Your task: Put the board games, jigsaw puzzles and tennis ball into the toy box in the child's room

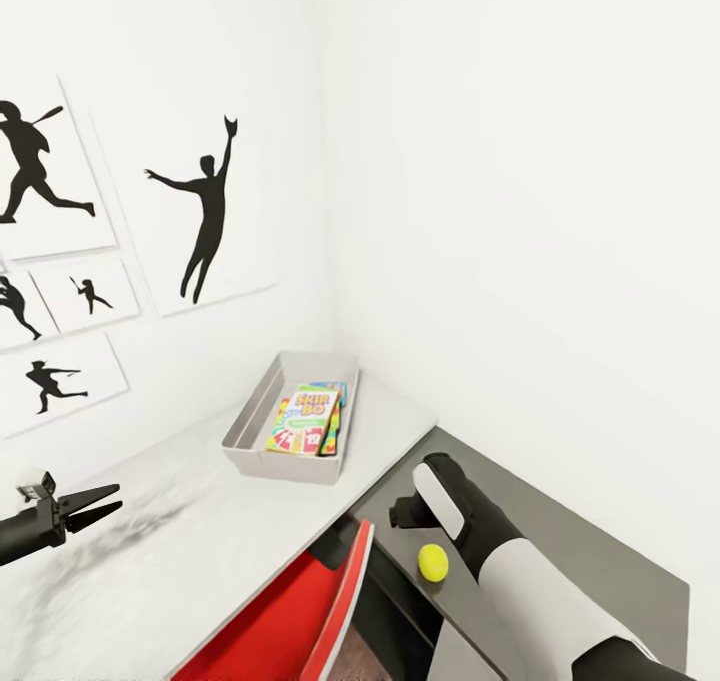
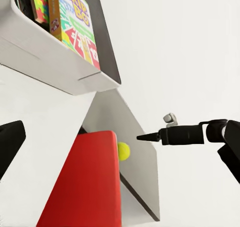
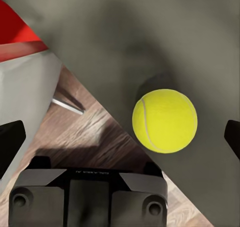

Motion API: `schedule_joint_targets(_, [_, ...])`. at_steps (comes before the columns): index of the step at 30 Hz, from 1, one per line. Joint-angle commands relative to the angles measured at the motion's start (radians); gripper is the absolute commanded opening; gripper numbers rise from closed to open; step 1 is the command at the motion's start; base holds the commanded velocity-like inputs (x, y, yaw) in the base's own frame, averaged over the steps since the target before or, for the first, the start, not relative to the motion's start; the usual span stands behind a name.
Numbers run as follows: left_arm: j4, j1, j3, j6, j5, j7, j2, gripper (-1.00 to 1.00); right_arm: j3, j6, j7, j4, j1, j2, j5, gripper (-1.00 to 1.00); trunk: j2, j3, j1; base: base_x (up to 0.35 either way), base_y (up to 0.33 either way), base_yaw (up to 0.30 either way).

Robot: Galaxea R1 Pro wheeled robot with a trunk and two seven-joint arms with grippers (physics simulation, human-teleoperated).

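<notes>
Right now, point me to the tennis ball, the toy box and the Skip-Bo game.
tennis ball point(image 3: 165, 120): right wrist view, centre of its yellow felt.
toy box point(image 1: 282, 456): head view, its near grey wall.
Skip-Bo game point(image 1: 303, 418): head view, middle of its printed lid.

A: What does the robot look like?
B: The right arm point(image 1: 520, 561) is white with a black wrist. The left gripper point(image 1: 95, 506) is black, with pointy fingers point(image 1: 85, 501).
</notes>
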Motion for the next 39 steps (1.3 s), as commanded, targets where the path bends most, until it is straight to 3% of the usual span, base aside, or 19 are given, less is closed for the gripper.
schedule_joint_targets(1, [0.001, -0.002, -0.007, 0.01, 0.009, -0.002, 0.001, 1.0, 0.003, 0.002, -0.01, -0.001, -0.001, -0.001, -0.011, 1.0, -0.003, -0.004, 0.001, 0.0, 0.0, 0.063])
schedule_joint_targets(22, [0.001, -0.002, -0.007, 0.009, 0.009, -0.001, -0.001, 1.0, -0.002, -0.005, -0.01, 0.0, -0.003, -0.015, -0.009, 1.0, -0.003, -0.038, 0.001, 0.0, 0.0, 0.014])
schedule_joint_targets(30, [0.001, -0.002, -0.008, 0.009, 0.009, -0.001, -0.001, 1.0, -0.003, -0.008, -0.011, 0.0, -0.003, -0.042, -0.011, 1.0, -0.003, -0.051, 0.001, 0.0, 0.0, 0.0])
schedule_joint_targets(39, [0.001, -0.002, -0.007, 0.009, 0.008, -0.001, -0.001, 1.0, -0.003, -0.008, -0.011, 0.001, -0.003, -0.047, -0.011, 1.0, -0.003, -0.065, 0.001, 0.0, 0.0, 0.0])
